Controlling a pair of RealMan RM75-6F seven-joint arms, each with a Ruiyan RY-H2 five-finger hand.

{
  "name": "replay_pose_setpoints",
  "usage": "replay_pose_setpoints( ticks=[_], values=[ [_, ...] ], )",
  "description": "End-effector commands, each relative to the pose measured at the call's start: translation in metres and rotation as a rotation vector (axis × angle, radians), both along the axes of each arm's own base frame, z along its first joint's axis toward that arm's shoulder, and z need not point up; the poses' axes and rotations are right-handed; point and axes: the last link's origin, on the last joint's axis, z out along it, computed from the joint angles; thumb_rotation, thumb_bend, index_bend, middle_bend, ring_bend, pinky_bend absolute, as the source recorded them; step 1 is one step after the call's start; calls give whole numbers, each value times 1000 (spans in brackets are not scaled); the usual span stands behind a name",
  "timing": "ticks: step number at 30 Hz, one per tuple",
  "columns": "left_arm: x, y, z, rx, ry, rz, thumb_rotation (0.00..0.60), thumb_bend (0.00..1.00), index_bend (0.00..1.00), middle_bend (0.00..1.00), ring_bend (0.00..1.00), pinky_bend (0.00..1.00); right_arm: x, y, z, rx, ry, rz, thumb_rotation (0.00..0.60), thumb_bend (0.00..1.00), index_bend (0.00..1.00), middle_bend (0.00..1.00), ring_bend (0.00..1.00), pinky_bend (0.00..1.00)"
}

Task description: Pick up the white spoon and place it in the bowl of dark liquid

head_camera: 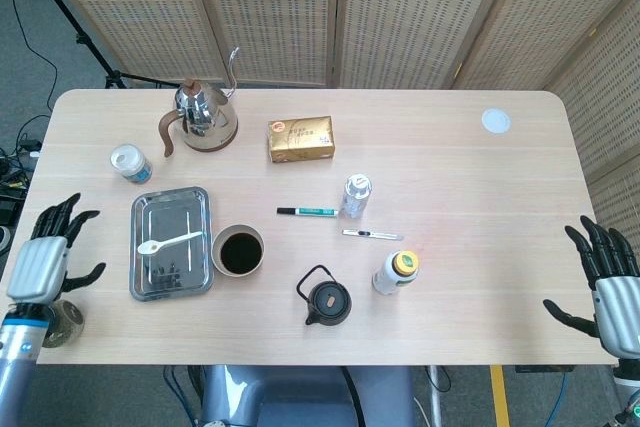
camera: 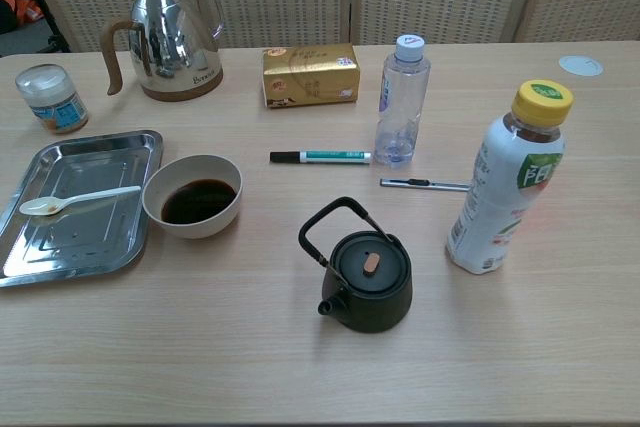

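The white spoon [head_camera: 168, 242] [camera: 76, 202] lies flat in the steel tray [head_camera: 150, 285] [camera: 100, 252], its scoop end toward the left. Just right of the tray stands the white bowl of dark liquid [head_camera: 238, 251] [camera: 198, 196]. My left hand [head_camera: 47, 258] hovers at the table's left edge, a short way left of the tray, fingers spread and empty. My right hand [head_camera: 606, 285] hangs off the table's right edge, fingers apart and empty. Neither hand shows in the chest view.
A black teapot [head_camera: 325, 299] [camera: 365, 275] sits right of the bowl. A yellow-capped bottle [head_camera: 396, 272], clear bottle [head_camera: 355, 196], marker [head_camera: 307, 211], pen [head_camera: 372, 235], gold box [head_camera: 300, 138], steel kettle [head_camera: 203, 113], small jar [head_camera: 130, 163] and a round object [head_camera: 62, 322] also stand around.
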Motion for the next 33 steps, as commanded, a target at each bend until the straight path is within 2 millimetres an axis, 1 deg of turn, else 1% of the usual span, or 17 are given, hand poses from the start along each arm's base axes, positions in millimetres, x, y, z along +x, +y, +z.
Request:
replay_pose_setpoints(
  ticks=[1,3,7,14,16,18,19,20,23,25,30,33],
  values=[
    [19,37,-26,-57,-6,21,600,244,271,0,0,0,-1,-1,0,2,-4,-3,600,0,50,0,0,0],
    [21,49,-39,-94,13,51,600,246,315,0,0,0,-1,-1,0,4,-7,-4,600,0,50,0,0,0],
    [23,67,-60,-129,28,114,600,248,332,0,0,0,0,-1,0,15,-11,-4,600,0,50,0,0,0],
    [28,85,-88,-144,41,169,600,250,357,0,0,0,-3,-3,-2,33,-14,-17,600,0,50,0,0,0],
    [31,88,-96,-149,45,176,600,261,388,0,0,0,-4,-3,-3,42,-17,-25,600,0,50,0,0,0],
    [38,95,-110,-146,39,175,600,306,465,0,0,0,-4,-3,-4,52,-21,-27,600,0,50,0,0,0],
    [39,96,-115,-139,38,175,600,321,485,0,0,0,-4,-3,-4,53,-21,-27,600,0,50,0,0,0],
    [39,97,-118,-134,39,176,600,329,500,0,0,0,-4,-3,-3,53,-22,-28,600,0,51,0,0,0],
    [41,98,-126,-142,46,180,600,329,500,0,0,0,-5,-4,-3,55,-27,-33,600,0,50,0,0,0],
    [42,100,-128,-139,54,182,600,329,500,0,0,0,-5,-4,-2,56,-29,-35,600,0,50,0,0,0],
    [43,103,-131,-145,72,183,600,416,501,0,0,0,-5,-4,-2,61,-32,-37,600,0,51,0,0,0],
    [44,104,-135,-161,66,190,600,413,501,0,0,0,-5,-5,-2,62,-33,-38,600,0,51,0,0,0]
  ],
)
